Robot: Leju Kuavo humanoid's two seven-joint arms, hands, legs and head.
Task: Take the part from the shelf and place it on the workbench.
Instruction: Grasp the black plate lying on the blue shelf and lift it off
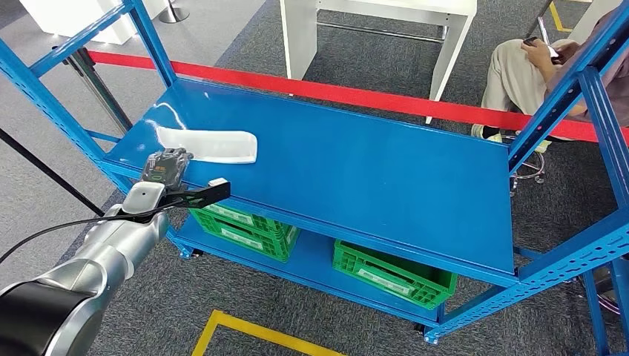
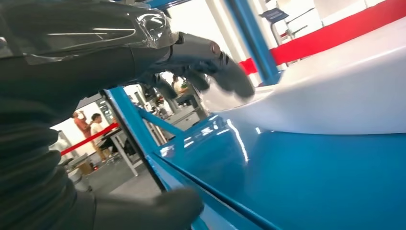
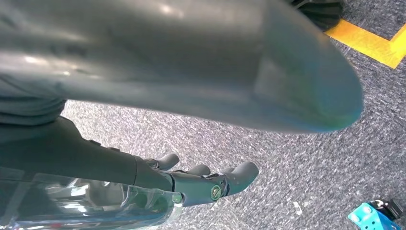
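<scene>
Head view: the silver left arm (image 1: 111, 245) enters at seven o'clock, and the left hand (image 1: 165, 167) sits at the front left edge of the blue shelf (image 1: 371, 170), just short of the near end of the white part (image 1: 211, 144); the part lies flat at ten o'clock on the upper deck, long and slightly curved, apart from the hand as far as this angle shows; a black bracket (image 1: 200, 194) juts from the wrist toward three o'clock over the shelf's front rail. Left wrist view, up close: the hand's dark fingers (image 2: 225, 72) reach above the part's pale edge while the thick thumb (image 2: 158, 208) stays below the shelf lip, so the hand is spread wide with nothing in it; whether a fingertip touches the part cannot be told. Below the deck, three green crates (image 1: 245, 226) rest on the lower level, two stacked at seven o'clock and another toward five; a red barrier tape (image 1: 334, 93) crosses behind the rack; at two o'clock a seated person (image 1: 530, 70) is partly hidden by the shelf's upright. Right wrist view: the right hand (image 3: 191, 184) hangs over grey carpet (image 3: 287, 158), fingers loosely apart and holding nothing; a yellow floor line (image 3: 371, 40) runs nearby.
</scene>
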